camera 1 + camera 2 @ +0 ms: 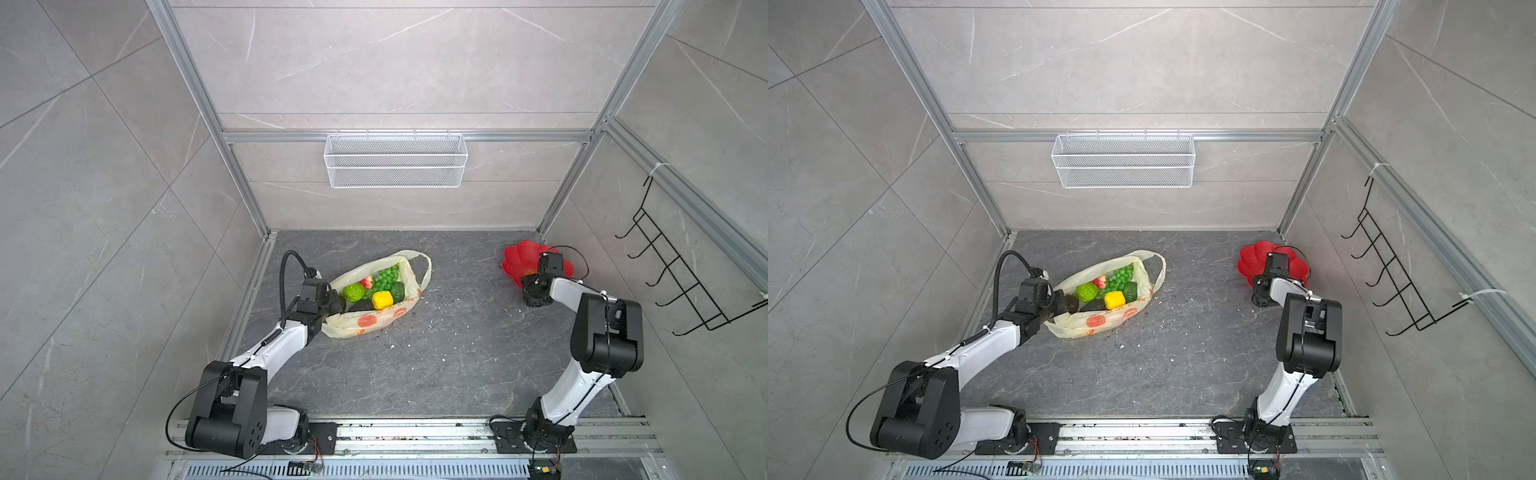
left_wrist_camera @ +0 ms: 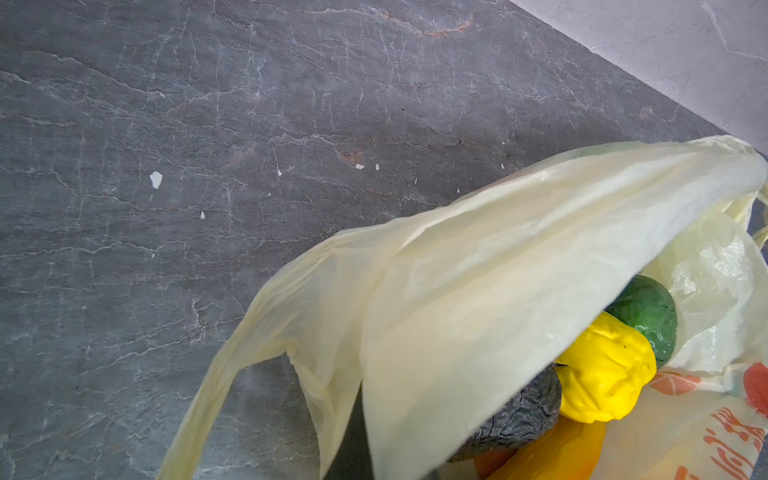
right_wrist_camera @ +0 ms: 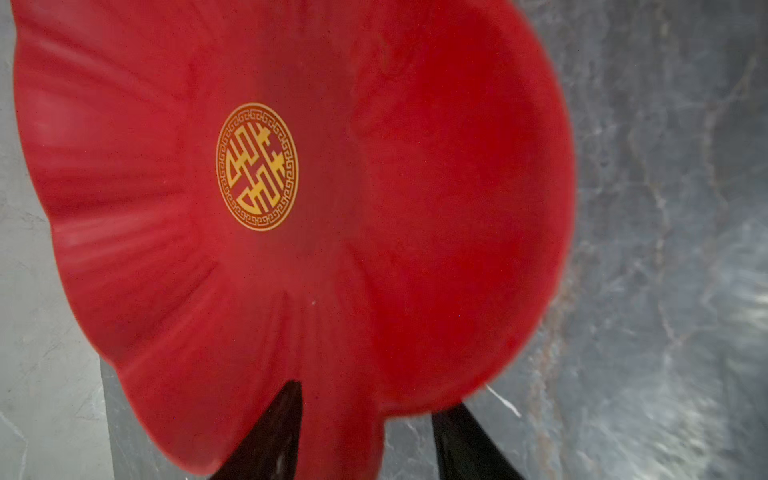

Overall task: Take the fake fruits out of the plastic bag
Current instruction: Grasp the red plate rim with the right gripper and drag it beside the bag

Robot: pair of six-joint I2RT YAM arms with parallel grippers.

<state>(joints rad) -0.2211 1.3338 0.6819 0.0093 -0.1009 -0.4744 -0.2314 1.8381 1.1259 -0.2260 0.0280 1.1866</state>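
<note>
Got left claw (image 1: 331, 300) pressed together at the left end of the plastic bag (image 1: 365, 323). Looks pinched on the rim film there, but can't see fingertips in any view. In left wrist view, seeing film tented up close to the lens and one loop handle (image 2: 214, 395) hanging down to the surface (image 2: 249, 124). Under the tent: yellow lemon (image 2: 602, 374), dark green avocado (image 2: 648, 316) touching it, wrinkled near-black avocado (image 2: 519, 419) against its other side.

Got right claw (image 3: 378, 395) spread, straddling one lobe of the red plate (image 3: 415, 166) at its rim. One finger (image 3: 270, 436) over the plate, the other outside the edge. Can't tell whether either touches; too blurred. Gold round emblem (image 3: 257, 166) at plate centre.

Outward, in both top views: bag lying mid-left on the surface, mouth open upward, fake fruits (image 1: 376, 291) all inside. Beside the lemon: bumpy lime-green fruit (image 1: 353, 293), strawberry (image 1: 366, 282), green grape bunch (image 1: 386, 277) at the far side. Orange prints on the bag's near wall. Second handle (image 1: 426, 270) lying flat past the far end. Plate in the far right corner, well apart from the bag. White flecks (image 2: 156, 179) scattered on the surface around the bag. Beyond: white wire basket (image 1: 395, 160) on back wall, black hook rack (image 1: 685, 269) on right wall.
</note>
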